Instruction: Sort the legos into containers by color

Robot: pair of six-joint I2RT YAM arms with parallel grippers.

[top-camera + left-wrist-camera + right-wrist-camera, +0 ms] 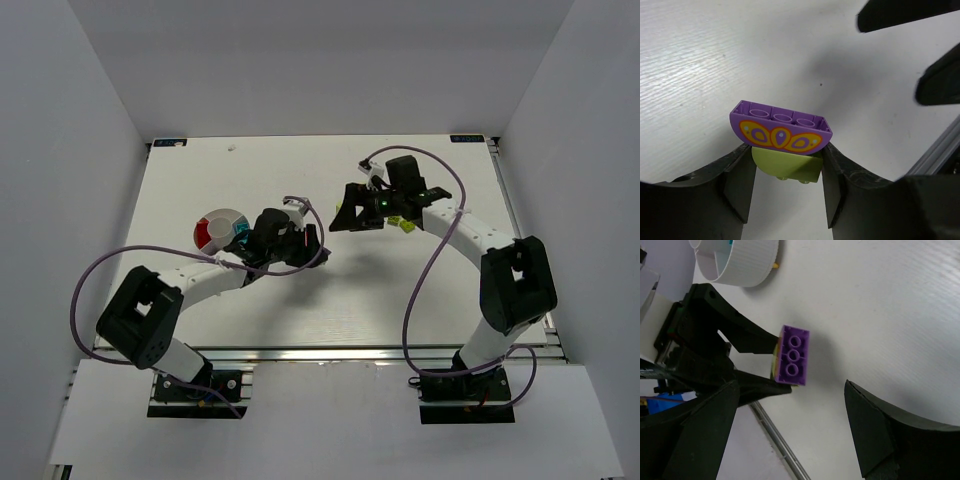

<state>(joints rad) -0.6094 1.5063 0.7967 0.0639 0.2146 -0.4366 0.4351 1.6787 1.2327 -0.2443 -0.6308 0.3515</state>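
My left gripper (785,172) is shut on a stacked pair of legos: a purple curved brick (780,129) with a yellow pattern on top of a lime brick (787,167), held above the white table. The purple brick also shows in the right wrist view (792,355), studs-holes up, between the left gripper's black fingers (740,340). My right gripper (790,427) is open and empty, just right of the pair. In the top view the left gripper (305,245) and right gripper (345,215) face each other at mid-table. The round white dish (228,213) holds red and teal pieces.
Small lime bricks (400,222) lie under the right arm's wrist. The dish's ribbed wall (740,260) shows far in the right wrist view. An aluminium rail (780,445) runs along the table's near edge. The right gripper's dark fingers (910,15) show in the left wrist view.
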